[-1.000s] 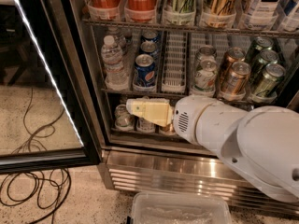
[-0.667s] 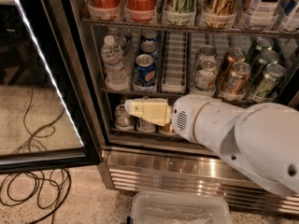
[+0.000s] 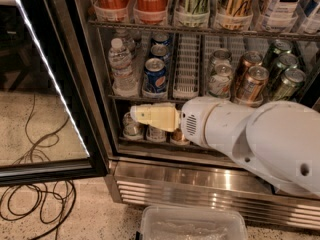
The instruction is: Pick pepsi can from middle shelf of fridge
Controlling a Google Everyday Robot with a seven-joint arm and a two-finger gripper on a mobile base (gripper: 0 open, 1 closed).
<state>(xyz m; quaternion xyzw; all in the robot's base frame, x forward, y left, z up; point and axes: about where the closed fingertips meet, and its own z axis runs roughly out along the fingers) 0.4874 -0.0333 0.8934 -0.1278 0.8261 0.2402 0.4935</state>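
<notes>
Camera view: cream gripper, open or shut I cannot tell, hovers under grey wire middle shelf, lower than blue aluminium pepsi can.

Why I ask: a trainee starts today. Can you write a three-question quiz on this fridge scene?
1. True or false: the gripper is touching the pepsi can.
2. What stands directly left of the front pepsi can on the middle shelf? A) water bottle B) green can C) brown can
3. Fill in: the gripper hangs just ___ the middle shelf's front rail, inside the open fridge.

Key: 1 false, it is apart from the can. 2 A. 3 below.
</notes>
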